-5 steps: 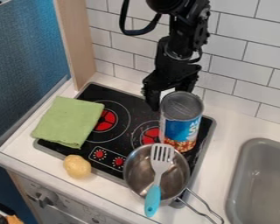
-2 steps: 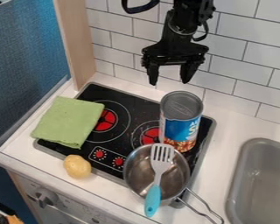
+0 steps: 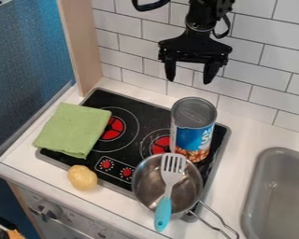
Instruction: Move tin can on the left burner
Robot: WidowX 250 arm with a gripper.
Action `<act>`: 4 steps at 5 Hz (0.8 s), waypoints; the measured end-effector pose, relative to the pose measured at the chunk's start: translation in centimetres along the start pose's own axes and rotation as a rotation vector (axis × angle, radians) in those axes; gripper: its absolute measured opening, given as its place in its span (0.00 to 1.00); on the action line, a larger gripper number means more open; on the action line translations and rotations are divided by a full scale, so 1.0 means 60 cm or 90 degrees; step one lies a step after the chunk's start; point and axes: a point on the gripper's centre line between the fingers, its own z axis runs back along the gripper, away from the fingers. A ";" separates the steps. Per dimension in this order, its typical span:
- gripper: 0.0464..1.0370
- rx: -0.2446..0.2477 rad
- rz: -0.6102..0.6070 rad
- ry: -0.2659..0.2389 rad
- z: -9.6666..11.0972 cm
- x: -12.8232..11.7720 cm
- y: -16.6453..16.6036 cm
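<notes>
Clearly, the gripper has nothing in its grasp: its two fingers stand wide apart, pointing down, above and behind the can. That spread suits so broad a body, and the height likely lets the tips pass over its rim. The can stands upright at the right burner of the stove, so the move to the left burner is not yet done. Close against its front is the pot, with the spatula propped over its rim; a straight lift seems wisest, lest either be knocked. The cloth laps the left burner's outer side, so the can should come down clear of it, or it may tilt. The potato, in front, looks out of the way.
</notes>
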 end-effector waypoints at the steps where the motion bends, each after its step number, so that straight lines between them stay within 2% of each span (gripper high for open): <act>1: 0.96 0.004 -0.039 0.010 0.009 -0.009 0.031; 2: 0.96 0.035 -0.035 0.011 0.036 -0.022 0.087; 4: 0.96 0.058 0.080 0.056 0.066 -0.087 0.224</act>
